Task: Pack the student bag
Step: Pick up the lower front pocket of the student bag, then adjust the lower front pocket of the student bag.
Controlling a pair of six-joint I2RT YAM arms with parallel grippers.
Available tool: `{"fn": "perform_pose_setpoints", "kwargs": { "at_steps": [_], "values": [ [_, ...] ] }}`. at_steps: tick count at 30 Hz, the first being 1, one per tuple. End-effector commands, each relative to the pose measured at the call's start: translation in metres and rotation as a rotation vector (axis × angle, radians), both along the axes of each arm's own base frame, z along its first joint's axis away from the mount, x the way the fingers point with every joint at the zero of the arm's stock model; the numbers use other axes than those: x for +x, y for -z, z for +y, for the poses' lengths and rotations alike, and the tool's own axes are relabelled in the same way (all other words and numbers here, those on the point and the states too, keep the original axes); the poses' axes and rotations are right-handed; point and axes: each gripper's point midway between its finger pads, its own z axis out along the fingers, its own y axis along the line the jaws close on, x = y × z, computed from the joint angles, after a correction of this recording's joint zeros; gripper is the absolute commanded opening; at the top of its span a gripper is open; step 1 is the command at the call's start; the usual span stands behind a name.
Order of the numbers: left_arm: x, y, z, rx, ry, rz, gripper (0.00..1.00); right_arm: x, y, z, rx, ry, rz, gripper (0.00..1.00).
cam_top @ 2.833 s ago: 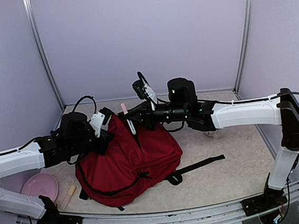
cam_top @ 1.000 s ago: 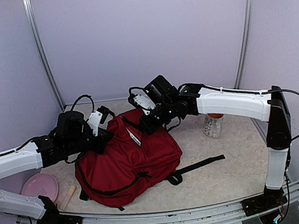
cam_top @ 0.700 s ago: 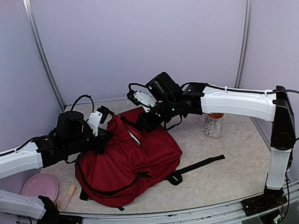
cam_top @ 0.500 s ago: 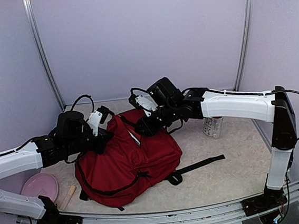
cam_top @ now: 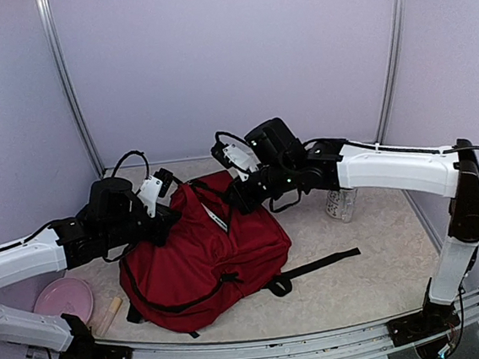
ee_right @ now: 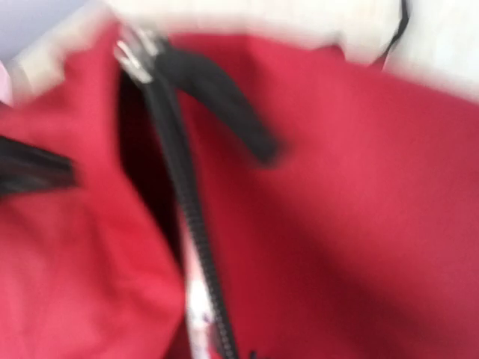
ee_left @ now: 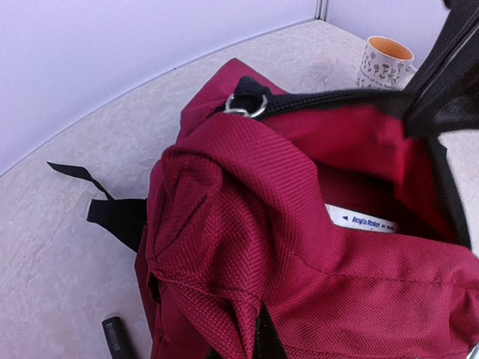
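The dark red student bag [cam_top: 204,255] lies on the table with its top opening facing the back. My left gripper [cam_top: 165,214] is shut on a fold of the bag's fabric at the left side of the opening and holds it up; in the left wrist view [ee_left: 258,340] the fold hides the fingers. A white marker [ee_left: 361,220] shows inside the bag [ee_left: 224,224]. My right gripper [cam_top: 235,199] is at the right rim of the opening, by the black zipper [ee_right: 187,224]. The right wrist view is blurred and does not show its fingers.
A patterned cup [cam_top: 341,204] stands right of the bag, also in the left wrist view [ee_left: 385,63]. A pink plate [cam_top: 62,298] and a wooden stick [cam_top: 108,315] lie at the front left. A black strap [cam_top: 320,265] trails right. A dark cylinder [ee_left: 116,338] lies by the bag.
My right arm has swung round over the bag's opening and shifted slightly right and lower in the last second. The pink item near its fingers earlier no longer shows. The left arm has stayed put.
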Motion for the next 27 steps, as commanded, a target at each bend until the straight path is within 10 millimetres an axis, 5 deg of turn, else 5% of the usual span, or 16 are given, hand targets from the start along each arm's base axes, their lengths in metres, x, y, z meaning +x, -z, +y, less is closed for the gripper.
{"fn": "perform_pose_setpoints", "kwargs": {
  "at_steps": [1, 7, 11, 12, 15, 18, 23, 27],
  "values": [
    [0.013, -0.065, -0.011, -0.142, 0.01, -0.162, 0.0, 0.0, -0.119, -0.024, 0.221, 0.064, -0.251, 0.0],
    [0.028, -0.109, -0.042, -0.193, 0.061, -0.217, 0.0, 0.001, -0.145, -0.04, 0.228, 0.1, -0.338, 0.0],
    [0.057, -0.089, -0.043, -0.2, 0.016, -0.134, 0.0, 0.019, -0.133, -0.055, 0.172, 0.156, -0.355, 0.0],
    [0.06, -0.077, -0.043, -0.18, 0.003, -0.1, 0.05, 0.022, -0.129, -0.059, 0.166, 0.162, -0.347, 0.0],
    [0.062, -0.039, -0.037, -0.116, -0.045, 0.001, 0.67, 0.031, -0.117, -0.067, 0.135, 0.188, -0.336, 0.0],
    [0.059, -0.025, -0.018, -0.084, -0.133, 0.06, 0.92, 0.044, -0.115, -0.08, 0.105, 0.218, -0.351, 0.0],
    [0.046, -0.014, 0.034, -0.07, -0.359, 0.141, 0.99, 0.074, -0.116, -0.101, 0.099, 0.239, -0.386, 0.0],
    [0.028, 0.008, 0.071, -0.183, -0.519, 0.285, 0.99, 0.072, -0.11, -0.086, 0.121, 0.125, -0.389, 0.0]
  ]
}}
